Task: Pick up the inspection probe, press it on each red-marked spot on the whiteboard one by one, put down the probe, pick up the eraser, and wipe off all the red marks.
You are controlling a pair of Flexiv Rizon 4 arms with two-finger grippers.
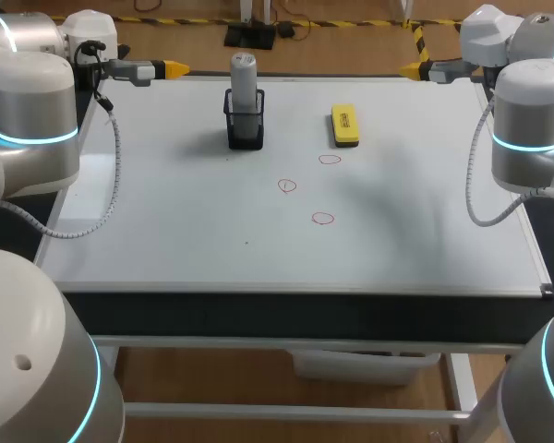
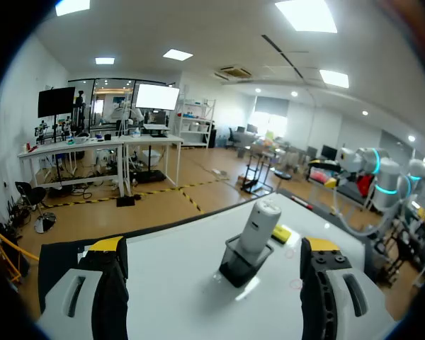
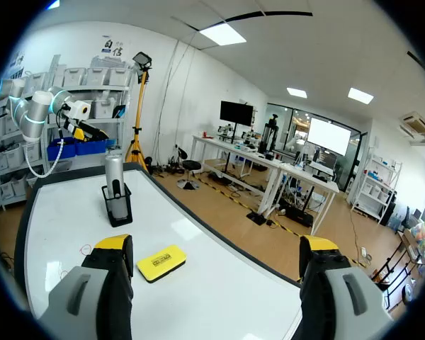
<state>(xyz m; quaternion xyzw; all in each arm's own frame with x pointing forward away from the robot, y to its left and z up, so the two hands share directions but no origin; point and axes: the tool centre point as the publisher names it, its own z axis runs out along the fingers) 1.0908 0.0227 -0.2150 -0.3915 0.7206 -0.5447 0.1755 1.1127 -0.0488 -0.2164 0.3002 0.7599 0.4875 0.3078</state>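
Since all three red marks [image 1: 322, 219] sit unwiped on the whiteboard [image 1: 166, 231], I judge nothing is done yet. One mark is nearest, with two more just past it. Beyond them the yellow eraser [image 1: 345, 125] lies flat. Off to its side, apart, the inspection probe [image 1: 244, 78] stands upright in its black holder [image 1: 245, 129]. At the far edge are the left gripper [image 1: 173, 67] and right gripper [image 1: 414, 67], both spread wide, holding nothing. Left to do: grab probe, press each mark, set down, erase.

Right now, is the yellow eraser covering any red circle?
No, the yellow eraser lies on bare whiteboard, apart from even the nearest red circle.
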